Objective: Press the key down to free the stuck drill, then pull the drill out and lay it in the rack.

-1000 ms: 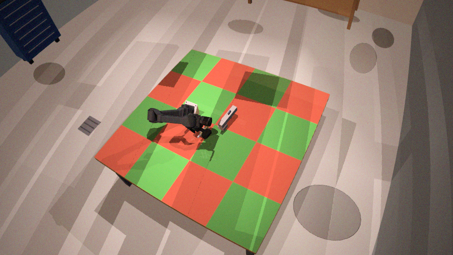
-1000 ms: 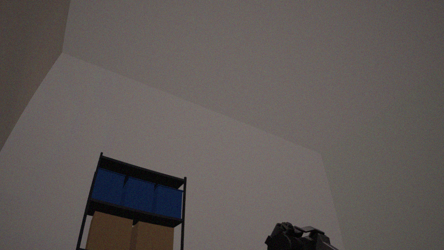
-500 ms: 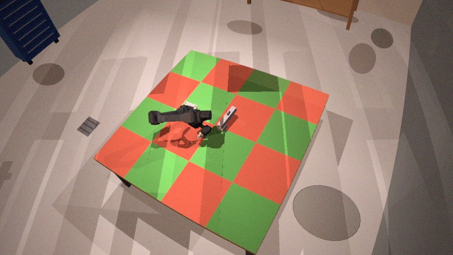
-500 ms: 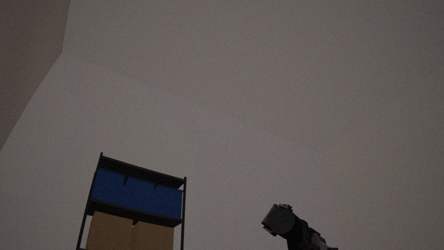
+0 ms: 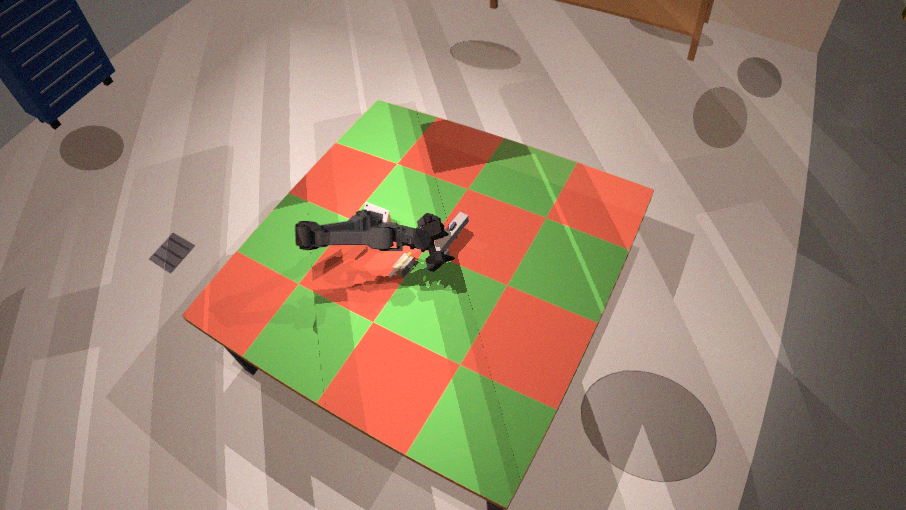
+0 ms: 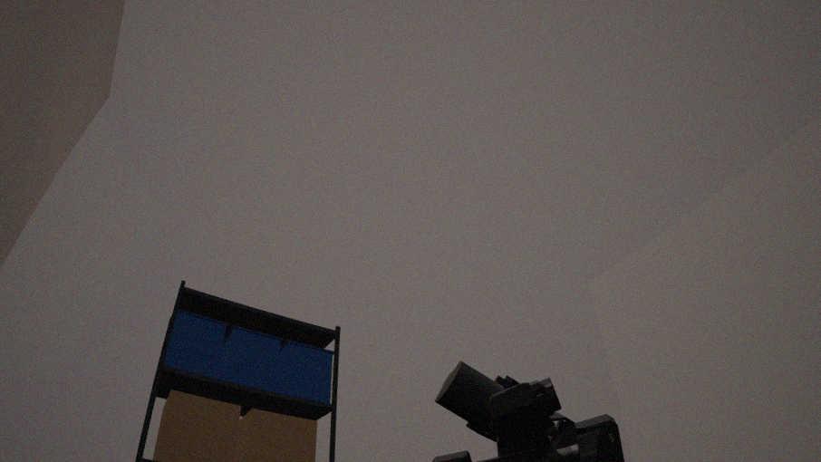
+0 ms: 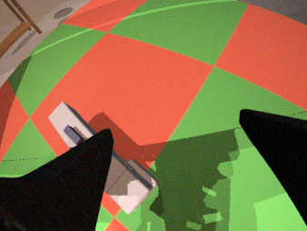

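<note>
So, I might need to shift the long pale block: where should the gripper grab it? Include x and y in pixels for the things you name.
Probably from above, one finger along each long side of the block [image 5: 462, 219] [image 7: 60, 115], clear of its raised blue-grey piece [image 5: 452, 225] [image 7: 73, 135]; it lies long and narrow.

Long block beside one finger
The block [image 5: 457, 226] [image 7: 115, 168] lies on the checkered table [image 5: 393, 405] [image 7: 136, 86], partly behind the left-hand finger [image 7: 68, 182] in the wrist view.

The black claw [image 5: 441, 246] [image 7: 178, 125] hangs wide open, nothing between its fingers.
</note>
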Motion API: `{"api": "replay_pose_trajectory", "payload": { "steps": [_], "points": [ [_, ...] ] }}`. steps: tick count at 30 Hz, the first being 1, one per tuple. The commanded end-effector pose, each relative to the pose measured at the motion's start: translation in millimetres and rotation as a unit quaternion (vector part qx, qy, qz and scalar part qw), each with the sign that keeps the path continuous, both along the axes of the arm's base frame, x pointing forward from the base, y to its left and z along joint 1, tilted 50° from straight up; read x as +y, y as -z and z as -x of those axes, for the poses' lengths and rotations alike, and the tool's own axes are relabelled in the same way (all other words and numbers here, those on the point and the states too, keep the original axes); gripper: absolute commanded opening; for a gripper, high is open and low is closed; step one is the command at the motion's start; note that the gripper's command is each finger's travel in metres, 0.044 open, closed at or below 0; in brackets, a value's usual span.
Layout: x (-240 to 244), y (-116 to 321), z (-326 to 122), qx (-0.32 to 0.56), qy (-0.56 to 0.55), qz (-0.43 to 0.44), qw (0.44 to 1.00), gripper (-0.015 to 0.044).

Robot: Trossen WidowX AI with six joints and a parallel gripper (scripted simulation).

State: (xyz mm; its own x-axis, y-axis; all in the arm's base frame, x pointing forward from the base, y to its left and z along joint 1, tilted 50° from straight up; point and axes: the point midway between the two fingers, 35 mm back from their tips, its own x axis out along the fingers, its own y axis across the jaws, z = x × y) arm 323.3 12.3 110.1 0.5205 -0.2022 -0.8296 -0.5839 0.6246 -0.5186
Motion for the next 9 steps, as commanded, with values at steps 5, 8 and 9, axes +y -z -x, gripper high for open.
{"api": "replay_pose_trajectory", "payload": {
  "steps": [5, 8, 9],
  "points": [
    [59.2, -69.8, -93.6, -0.273, -0.061, -0.256, 0.925, 0.0440],
    [72.0, -102.8, -104.3, -0.340, -0.102, -0.311, 0.882, 0.0440],
    [75.9, -114.2, -105.9, -0.360, -0.118, -0.327, 0.866, 0.0440]
  ]
}}
